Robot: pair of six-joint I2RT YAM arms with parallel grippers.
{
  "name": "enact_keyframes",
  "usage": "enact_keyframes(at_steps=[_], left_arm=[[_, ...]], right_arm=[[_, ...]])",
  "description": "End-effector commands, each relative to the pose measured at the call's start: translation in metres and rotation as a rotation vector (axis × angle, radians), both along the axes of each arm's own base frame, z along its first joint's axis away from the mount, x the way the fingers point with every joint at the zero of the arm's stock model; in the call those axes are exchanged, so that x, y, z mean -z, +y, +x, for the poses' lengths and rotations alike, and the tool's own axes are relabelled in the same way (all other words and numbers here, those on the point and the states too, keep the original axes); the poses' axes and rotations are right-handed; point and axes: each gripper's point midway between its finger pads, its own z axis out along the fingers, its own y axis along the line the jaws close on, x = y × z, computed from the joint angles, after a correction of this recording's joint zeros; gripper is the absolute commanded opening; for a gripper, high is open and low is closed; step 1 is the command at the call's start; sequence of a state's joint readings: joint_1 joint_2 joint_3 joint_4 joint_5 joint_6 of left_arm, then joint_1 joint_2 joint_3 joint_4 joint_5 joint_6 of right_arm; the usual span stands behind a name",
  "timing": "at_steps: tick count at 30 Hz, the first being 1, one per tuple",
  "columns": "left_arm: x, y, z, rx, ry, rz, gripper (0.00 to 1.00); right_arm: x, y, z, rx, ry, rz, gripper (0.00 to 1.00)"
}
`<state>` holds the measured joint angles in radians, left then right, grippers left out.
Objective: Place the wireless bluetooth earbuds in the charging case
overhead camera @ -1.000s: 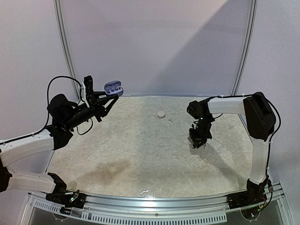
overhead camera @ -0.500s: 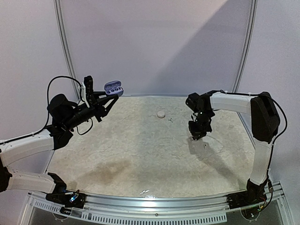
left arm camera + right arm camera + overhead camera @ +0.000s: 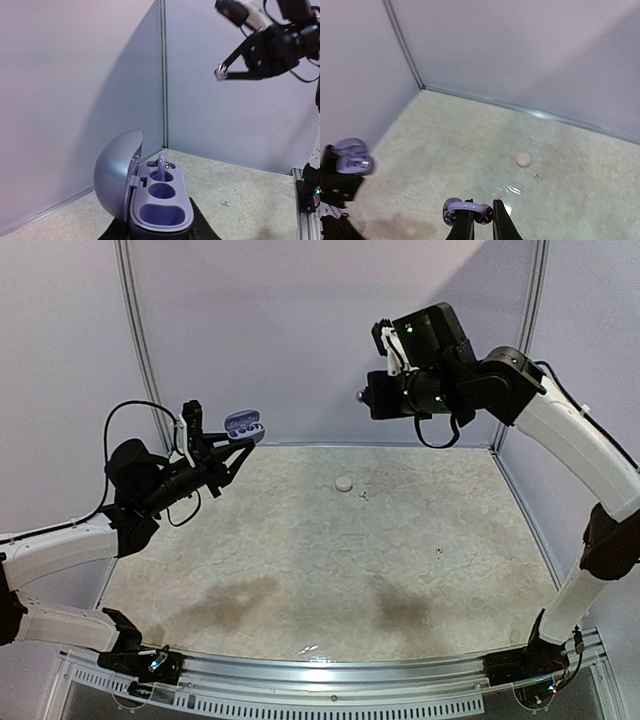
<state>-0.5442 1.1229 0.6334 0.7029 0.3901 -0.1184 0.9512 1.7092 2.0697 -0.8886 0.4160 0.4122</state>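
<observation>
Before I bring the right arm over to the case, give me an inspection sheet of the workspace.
Surface: pale mottled tabletop, two darker patches near the front edge.
Job's things: charging case open, held up at the left; seated earbud in its far slot, two other recesses empty; second earbud held high at the right.
Clutter: white disc with a tiny bit beside it; a speck further right; what they are is unclear.
Grippers: left gripper shut on the charging case; right gripper shut on the second earbud.
Cables: left cable loops over the arm; right cable hangs below the wrist.
Surroundings: plain walls, frame posts; nothing else seen.
</observation>
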Motion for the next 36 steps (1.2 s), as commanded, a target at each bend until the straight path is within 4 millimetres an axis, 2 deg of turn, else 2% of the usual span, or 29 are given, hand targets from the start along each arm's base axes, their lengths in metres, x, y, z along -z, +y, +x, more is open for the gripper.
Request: enact_keyframes(at_steps=[1, 5, 8, 12, 14, 20, 30, 36], left_arm=[[-0.017, -0.007, -0.003, -0.003, -0.062, -0.013, 0.00], [-0.019, -0.014, -0.010, 0.030, -0.065, -0.014, 0.00], [-0.018, -0.022, -0.018, 0.079, -0.061, 0.003, 0.00], [-0.016, -0.030, -0.026, 0.143, -0.037, 0.028, 0.00], [-0.015, -0.033, -0.029, 0.166, -0.028, 0.050, 0.00], [-0.015, -0.038, -0.037, 0.197, -0.037, 0.081, 0.00], [-0.020, -0.035, -0.035, 0.173, -0.052, 0.064, 0.00], [-0.020, -0.034, -0.037, 0.172, -0.062, 0.060, 0.00]], right_arm=[[-0.061, 0.034, -0.023, -0.031, -0.246, 0.062, 0.00], [-0.095, 0.080, -0.058, -0.134, -0.431, 0.053, 0.00], [-0.099, 0.111, -0.076, -0.212, -0.527, -0.003, 0.00], [-0.089, 0.139, -0.085, -0.262, -0.603, -0.121, 0.00], [-0.076, 0.152, -0.087, -0.298, -0.609, -0.164, 0.00], [-0.045, 0.168, -0.086, -0.353, -0.579, -0.228, 0.00], [0.002, 0.179, -0.083, -0.375, -0.513, -0.305, 0.00], [0.007, 0.179, -0.073, -0.345, -0.489, -0.279, 0.00]])
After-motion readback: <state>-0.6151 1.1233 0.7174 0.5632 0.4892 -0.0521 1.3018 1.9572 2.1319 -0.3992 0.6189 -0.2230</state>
